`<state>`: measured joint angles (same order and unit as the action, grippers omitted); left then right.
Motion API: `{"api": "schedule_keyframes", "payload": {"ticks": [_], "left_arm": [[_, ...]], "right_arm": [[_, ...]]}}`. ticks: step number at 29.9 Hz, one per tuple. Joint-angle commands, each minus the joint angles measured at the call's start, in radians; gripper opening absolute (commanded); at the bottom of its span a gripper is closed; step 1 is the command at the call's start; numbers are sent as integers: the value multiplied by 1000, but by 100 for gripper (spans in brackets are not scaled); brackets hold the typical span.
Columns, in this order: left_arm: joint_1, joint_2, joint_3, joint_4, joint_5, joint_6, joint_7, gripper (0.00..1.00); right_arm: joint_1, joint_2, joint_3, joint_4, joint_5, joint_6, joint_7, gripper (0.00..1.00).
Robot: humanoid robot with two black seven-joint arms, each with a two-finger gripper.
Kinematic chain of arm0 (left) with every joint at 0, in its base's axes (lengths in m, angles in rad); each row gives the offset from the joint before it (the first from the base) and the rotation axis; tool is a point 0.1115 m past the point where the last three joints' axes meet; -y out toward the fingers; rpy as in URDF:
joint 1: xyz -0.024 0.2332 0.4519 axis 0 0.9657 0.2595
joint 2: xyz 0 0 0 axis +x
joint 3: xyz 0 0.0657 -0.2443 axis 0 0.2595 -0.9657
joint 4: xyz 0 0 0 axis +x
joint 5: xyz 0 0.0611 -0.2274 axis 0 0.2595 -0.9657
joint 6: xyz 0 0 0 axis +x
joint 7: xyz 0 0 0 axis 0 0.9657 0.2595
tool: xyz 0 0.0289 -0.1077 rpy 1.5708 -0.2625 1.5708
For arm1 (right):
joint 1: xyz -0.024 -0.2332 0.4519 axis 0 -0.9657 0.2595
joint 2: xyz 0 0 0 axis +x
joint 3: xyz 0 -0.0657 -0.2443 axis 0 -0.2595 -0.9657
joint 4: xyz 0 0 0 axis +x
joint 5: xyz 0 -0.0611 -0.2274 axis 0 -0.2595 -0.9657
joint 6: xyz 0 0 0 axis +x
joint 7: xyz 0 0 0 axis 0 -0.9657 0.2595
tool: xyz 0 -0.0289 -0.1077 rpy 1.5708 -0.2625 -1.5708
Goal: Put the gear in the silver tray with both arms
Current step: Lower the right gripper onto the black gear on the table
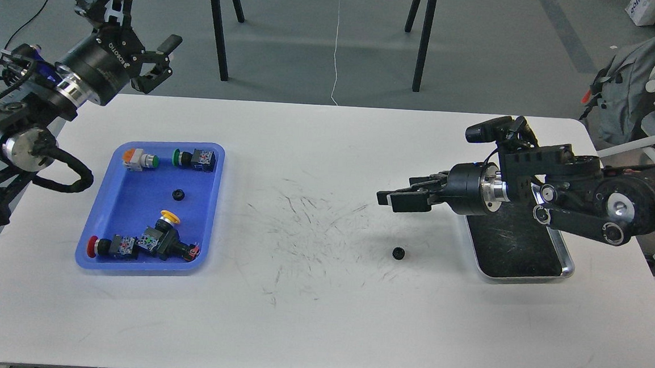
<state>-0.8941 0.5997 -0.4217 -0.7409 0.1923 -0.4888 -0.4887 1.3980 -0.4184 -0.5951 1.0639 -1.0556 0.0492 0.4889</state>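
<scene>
Small stiff gear [398, 253] lay on tabletop [319, 320] left of tray [566, 271], light, likely slippery, best pinched across its rim; our right jaws looked nearly closed, empty, left jaws wide open, empty.

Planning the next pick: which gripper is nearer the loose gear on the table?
Right. The right gripper hovers just above and beside the gear on the table, near the silver tray. The left gripper is raised far off, past the blue tray.

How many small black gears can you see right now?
2: one gear in the blue tray, one gear on the white table left of the silver tray. Others could be hidden.
</scene>
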Motion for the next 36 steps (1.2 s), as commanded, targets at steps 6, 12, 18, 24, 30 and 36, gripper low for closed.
{"api": "schedule_keyframes", "payload": {"ticks": [6, 12, 18, 24, 30, 36], "left_arm": [[14, -12, 12, 69, -2, 0, 0, 100], [29, -12, 24, 97, -2, 0, 0, 100], [37, -35, 23, 130, -4, 0, 0, 100], [37, -54, 23, 159, -4, 0, 0, 100], [38, -63, 23, 161, -4, 0, 0, 100], [38, -63, 18, 163, -5, 0, 0, 100]], "right_arm": [[32, 85, -66, -8, -50, 0, 0, 98], [33, 141, -107, -31, -76, 0, 0, 98], [30, 178, -164, -73, -139, -2, 0, 98], [36, 196, -210, -88, -217, -5, 0, 97], [38, 224, -253, -110, -290, -11, 0, 96], [35, 253, -269, -131, -299, -12, 0, 93]]}}
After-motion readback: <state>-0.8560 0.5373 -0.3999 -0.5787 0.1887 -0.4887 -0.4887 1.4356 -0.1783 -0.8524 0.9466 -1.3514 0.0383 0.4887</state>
